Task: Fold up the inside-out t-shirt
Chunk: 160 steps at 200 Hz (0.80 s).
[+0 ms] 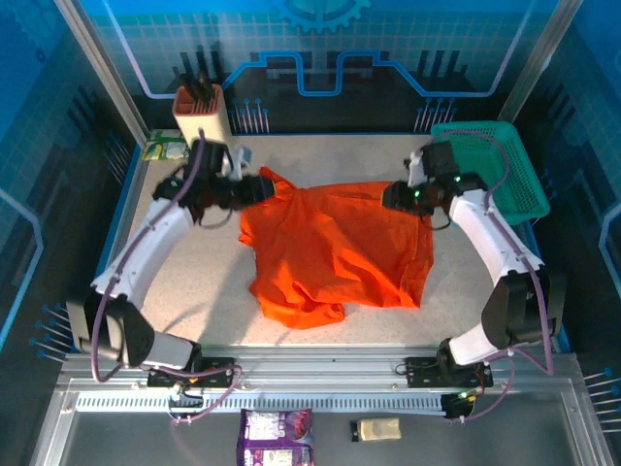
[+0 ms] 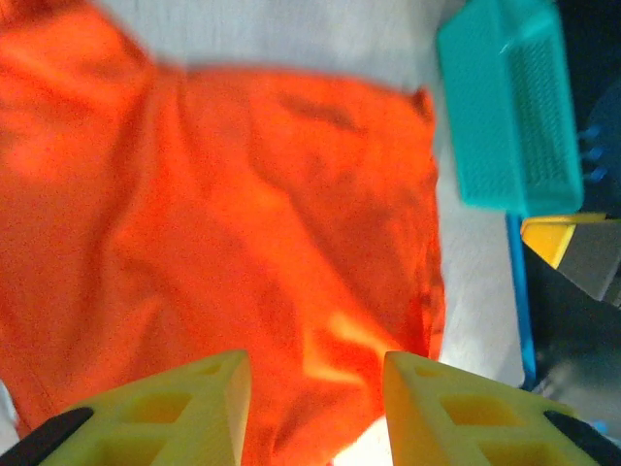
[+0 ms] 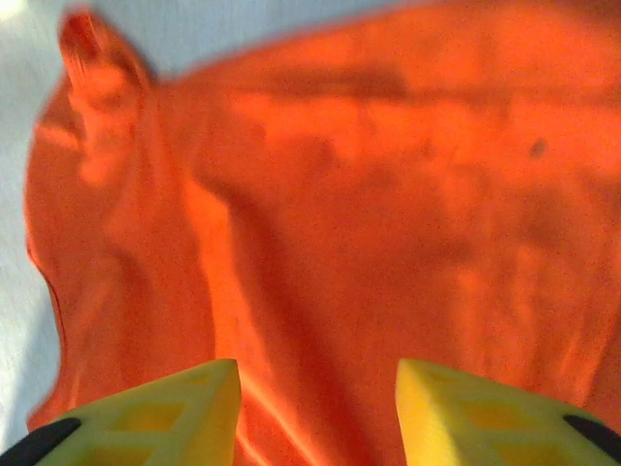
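The inside-out t-shirt [image 1: 335, 248] is bright orange-red and lies spread and wrinkled on the speckled table, its lower left part bunched. My left gripper [image 1: 260, 187] hovers at the shirt's far left corner. In the left wrist view its yellow fingers [image 2: 209, 403] stand apart with the t-shirt [image 2: 243, 214] beneath and no cloth pinched. My right gripper [image 1: 393, 197] is at the shirt's far right corner. In the right wrist view its fingers [image 3: 456, 408] are also spread, open over the t-shirt [image 3: 340, 214].
A teal mesh basket [image 1: 495, 165] stands at the far right, next to the right arm, and appears in the left wrist view as the basket [image 2: 509, 107]. A tan holder [image 1: 202, 112] stands at the far left. Small packets [image 1: 277, 432] lie in front of the near rail.
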Tool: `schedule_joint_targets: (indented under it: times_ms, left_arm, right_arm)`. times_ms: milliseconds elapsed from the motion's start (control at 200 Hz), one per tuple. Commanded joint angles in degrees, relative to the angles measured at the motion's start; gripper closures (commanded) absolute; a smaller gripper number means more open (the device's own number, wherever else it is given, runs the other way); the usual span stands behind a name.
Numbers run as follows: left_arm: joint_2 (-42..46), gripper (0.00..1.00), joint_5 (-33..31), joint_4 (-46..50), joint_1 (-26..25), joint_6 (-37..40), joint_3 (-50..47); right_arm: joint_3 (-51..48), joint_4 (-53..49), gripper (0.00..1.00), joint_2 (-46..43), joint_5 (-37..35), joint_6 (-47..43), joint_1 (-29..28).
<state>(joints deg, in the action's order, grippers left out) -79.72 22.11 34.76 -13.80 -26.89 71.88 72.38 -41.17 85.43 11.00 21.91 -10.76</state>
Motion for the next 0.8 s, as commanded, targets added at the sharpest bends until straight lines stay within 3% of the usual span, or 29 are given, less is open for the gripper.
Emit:
schedule_joint_targets:
  times_ms: [0, 145, 260, 425, 525, 640, 795]
  left_arm:
    - [2.41, 0.59, -4.34, -3.83, -3.99, -4.79, -11.61]
    - [-0.08, 0.62, -4.53, -12.3, -7.71, -10.23, -23.21]
    - [-4.69, 0.63, -5.3, -16.5, -7.74, -11.14, -27.52]
    - [-10.83, 0.65, -6.18, -16.92, -0.73, -7.65, -27.09]
    - [-15.44, 0.65, -4.57, -16.69, 4.22, -4.81, -22.41]
    - [-23.62, 0.65, -3.4, -12.32, 6.42, -0.86, -11.23]
    - [-32.12, 0.65, -4.06, -8.45, 8.11, 1.09, 3.7]
  right_arm:
    - [-7.23, -1.0, 0.5, -2.74, 1.55, 0.17, -3.37]
    - [-17.42, 4.13, 0.43, -2.43, 3.39, 2.1, -4.52]
    - [-23.43, 8.88, 0.38, -0.78, 3.83, 3.37, -3.9]
    - [-26.26, 14.14, 0.3, 3.81, 4.23, 4.83, -0.35]
    - [-25.51, 18.33, 0.24, 7.74, 6.13, 5.96, 3.24]
    - [-20.92, 21.36, 0.2, 13.13, 8.91, 7.21, 6.14]
    - [-10.65, 16.98, 0.19, 17.8, 4.33, 6.57, 7.11]
